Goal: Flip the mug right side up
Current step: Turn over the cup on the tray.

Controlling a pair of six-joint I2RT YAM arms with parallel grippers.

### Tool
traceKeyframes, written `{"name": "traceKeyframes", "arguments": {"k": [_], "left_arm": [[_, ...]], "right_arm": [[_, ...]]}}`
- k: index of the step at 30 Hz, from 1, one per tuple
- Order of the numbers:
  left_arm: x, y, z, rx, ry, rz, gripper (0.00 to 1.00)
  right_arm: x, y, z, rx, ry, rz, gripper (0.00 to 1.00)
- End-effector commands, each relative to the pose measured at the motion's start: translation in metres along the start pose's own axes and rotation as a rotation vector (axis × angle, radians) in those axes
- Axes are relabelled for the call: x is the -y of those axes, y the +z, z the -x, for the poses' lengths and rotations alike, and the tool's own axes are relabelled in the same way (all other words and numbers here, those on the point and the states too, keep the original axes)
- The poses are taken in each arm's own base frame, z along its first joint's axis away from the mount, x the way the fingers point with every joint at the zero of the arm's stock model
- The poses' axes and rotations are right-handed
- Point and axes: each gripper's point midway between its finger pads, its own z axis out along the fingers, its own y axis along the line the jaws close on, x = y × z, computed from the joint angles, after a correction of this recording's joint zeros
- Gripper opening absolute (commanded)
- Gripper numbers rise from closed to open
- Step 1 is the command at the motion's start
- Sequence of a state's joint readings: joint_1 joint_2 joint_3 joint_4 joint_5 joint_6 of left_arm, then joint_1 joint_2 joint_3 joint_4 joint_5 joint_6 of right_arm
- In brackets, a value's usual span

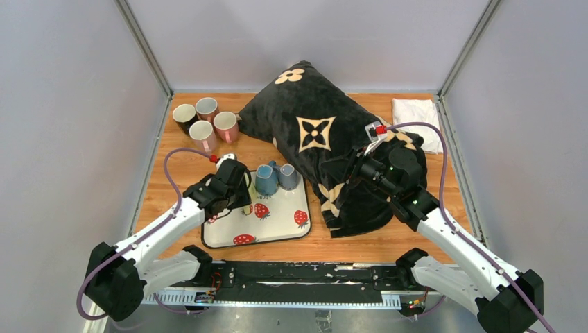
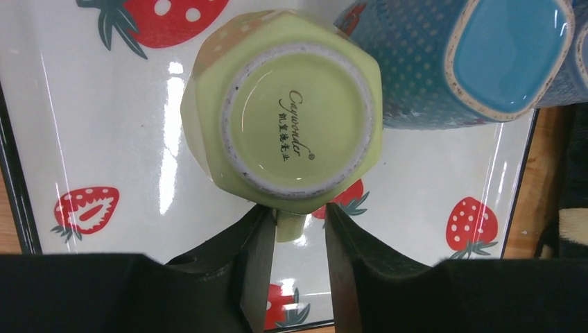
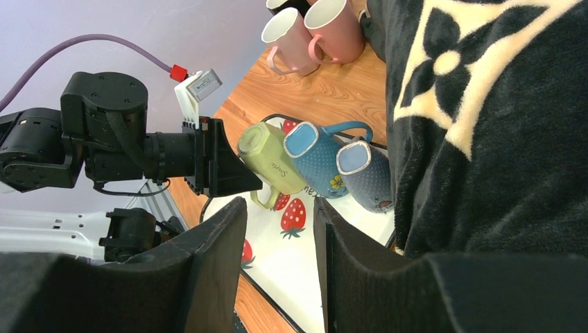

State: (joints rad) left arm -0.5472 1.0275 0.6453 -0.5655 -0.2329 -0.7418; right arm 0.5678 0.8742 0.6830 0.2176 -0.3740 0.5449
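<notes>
Our left tool sits released around the green mug handle, so if we lift now it may slip against the blue mug.

A wooden tabletop is enclosed by plain pale grey walls behind it and at both sides; metal posts are fixed at its far corners.
</notes>
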Motion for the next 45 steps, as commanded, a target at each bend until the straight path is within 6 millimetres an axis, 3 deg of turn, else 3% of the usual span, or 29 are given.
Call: {"name": "traceKeyframes", "arguments": {"k": [1, 11, 16, 24, 29, 34, 39, 45], "left_arm": [[0.007, -0.008, 0.022, 0.07, -0.009, -0.001, 0.41], [0.004, -0.032, 0.057, 0.183, 0.025, 0.038, 0.48], [-0.004, -0.046, 0.073, 0.239, 0.04, 0.082, 0.52], [-0.03, -0.071, 0.099, 0.329, 0.046, 0.177, 0.56], [-0.053, -0.095, 0.135, 0.411, 0.03, 0.208, 0.58], [-0.075, -0.12, 0.161, 0.483, 0.062, 0.296, 0.59], [-0.086, -0.135, 0.166, 0.542, 0.07, 0.343, 0.6], [-0.1, -0.136, 0.154, 0.577, 0.069, 0.372, 0.64]], "right_arm": [[-0.008, -0.001, 0.004, 0.022, -0.002, 0.029, 0.45], [0.007, 0.013, -0.012, -0.096, 0.045, -0.048, 0.44], [-0.002, 0.03, -0.025, -0.179, 0.048, -0.032, 0.44], [-0.045, 0.064, -0.062, -0.325, 0.02, 0.05, 0.45], [-0.082, 0.087, -0.103, -0.453, 0.016, 0.11, 0.46], [-0.097, 0.109, -0.14, -0.555, 0.011, 0.094, 0.49], [-0.098, 0.129, -0.162, -0.612, -0.022, 0.015, 0.54], [-0.09, 0.152, -0.18, -0.659, -0.055, -0.113, 0.59]]}}
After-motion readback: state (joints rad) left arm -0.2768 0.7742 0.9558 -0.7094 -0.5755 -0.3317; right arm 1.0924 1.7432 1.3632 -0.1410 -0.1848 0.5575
